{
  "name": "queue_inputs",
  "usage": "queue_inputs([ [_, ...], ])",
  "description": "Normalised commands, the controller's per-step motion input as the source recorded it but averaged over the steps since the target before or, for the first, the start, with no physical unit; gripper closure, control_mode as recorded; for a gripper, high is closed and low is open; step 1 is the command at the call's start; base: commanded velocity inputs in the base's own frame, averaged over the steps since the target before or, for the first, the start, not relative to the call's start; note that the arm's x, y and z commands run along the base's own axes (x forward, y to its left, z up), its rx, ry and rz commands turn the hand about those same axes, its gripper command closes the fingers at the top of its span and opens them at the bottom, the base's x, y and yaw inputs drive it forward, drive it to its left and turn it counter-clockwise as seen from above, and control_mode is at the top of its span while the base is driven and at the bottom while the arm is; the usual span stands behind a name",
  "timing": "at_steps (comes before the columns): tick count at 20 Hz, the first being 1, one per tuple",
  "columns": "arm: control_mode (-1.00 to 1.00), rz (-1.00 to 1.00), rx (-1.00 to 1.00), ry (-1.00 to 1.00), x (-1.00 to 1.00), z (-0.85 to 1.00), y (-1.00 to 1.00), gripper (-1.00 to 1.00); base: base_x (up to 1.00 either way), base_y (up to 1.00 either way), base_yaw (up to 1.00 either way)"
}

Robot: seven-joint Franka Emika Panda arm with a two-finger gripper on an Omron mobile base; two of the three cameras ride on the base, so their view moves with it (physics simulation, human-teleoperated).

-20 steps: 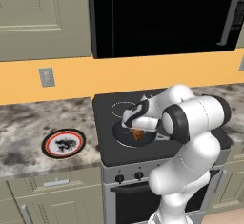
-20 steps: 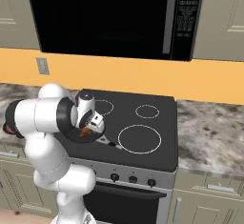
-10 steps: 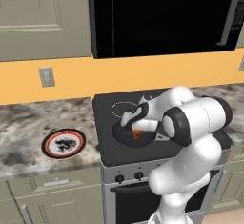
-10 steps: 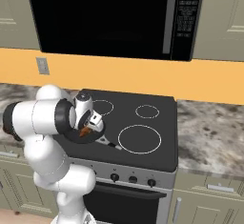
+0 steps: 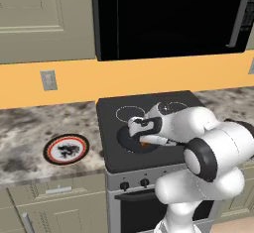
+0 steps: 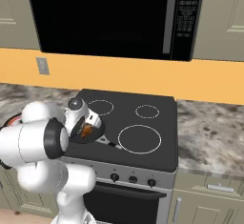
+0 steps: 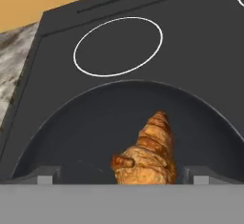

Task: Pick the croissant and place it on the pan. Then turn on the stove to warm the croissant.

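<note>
The golden-brown croissant (image 7: 147, 154) lies inside the black pan (image 7: 95, 123), which sits on the front left burner of the stove (image 7: 190, 51). My gripper (image 7: 123, 179) is open, low over the pan, its two fingertips wide apart on either side of the pastry. From the left base camera the hand (image 5: 141, 137) covers most of the pan (image 5: 124, 139); a bit of orange croissant (image 5: 144, 145) peeks out under it. From the right base camera the croissant (image 6: 86, 131) shows under the gripper (image 6: 87, 127), inside the pan (image 6: 98, 133).
The stove (image 5: 163, 100) has black knobs (image 5: 125, 185) on its silver front. A red-rimmed white plate (image 5: 48, 150) rests on the marble counter to its left. A black microwave (image 6: 105, 13) hangs above. Three other burner rings (image 6: 139, 138) are bare.
The hand has sunk slightly lower over the pan, with the croissant staying under it. Plate and pan have not moved.
</note>
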Motion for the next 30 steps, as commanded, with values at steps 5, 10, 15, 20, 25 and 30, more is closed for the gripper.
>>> queue_inputs([
  [5,-1.00,0.04,-0.03,-0.27,-0.77,0.63,-0.01,-1.00,0.00,0.00,0.00],
  [10,-1.00,0.01,-0.13,-0.07,-0.73,0.61,0.03,-1.00,0.00,0.00,0.00],
  [15,-1.00,0.00,-0.19,0.00,-0.71,0.48,0.10,-1.00,0.00,0.00,0.00],
  [20,-1.00,0.00,-0.18,-0.01,-0.82,0.07,0.14,-1.00,0.00,0.00,0.00],
  [25,-1.00,0.00,-0.15,-0.08,-0.82,0.00,0.22,-1.00,0.00,0.00,0.00],
  [30,-1.00,0.00,-0.11,0.00,-0.69,0.01,0.38,-1.00,0.00,0.00,0.00],
])
